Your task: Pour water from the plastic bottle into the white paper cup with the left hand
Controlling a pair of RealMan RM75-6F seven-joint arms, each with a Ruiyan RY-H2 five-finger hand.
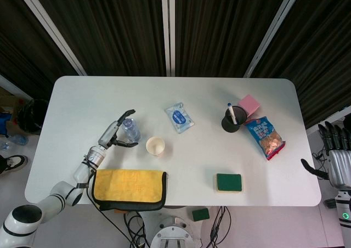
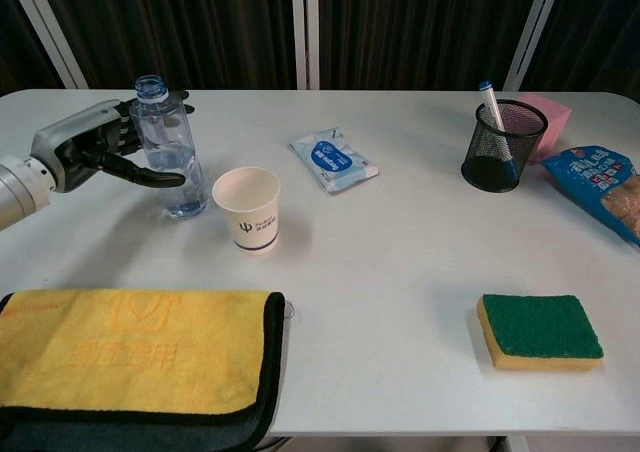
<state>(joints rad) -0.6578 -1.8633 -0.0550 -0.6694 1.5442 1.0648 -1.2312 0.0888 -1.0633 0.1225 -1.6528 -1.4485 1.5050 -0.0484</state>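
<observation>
- Head view: the left robot hand (image 1: 116,131) sits at lower left of the frame, fingers spread around the plastic bottle (image 1: 130,129) without clearly gripping it.
- The white paper cup (image 1: 155,146) stands upright just right of the bottle, above the yellow towel (image 1: 129,186).
- The right robot hand (image 1: 337,155) hangs at the right edge, off the surface (image 1: 181,165), fingers apart and empty.
- Chest view: the left robot hand (image 2: 105,142) at upper left has its thumb in front of the upright plastic bottle (image 2: 168,152) and its fingers behind; whether they touch is unclear.
- The white paper cup (image 2: 248,208) stands just right of the bottle, open and apart from it.
- A green sponge (image 2: 540,330) lies at lower right.
</observation>
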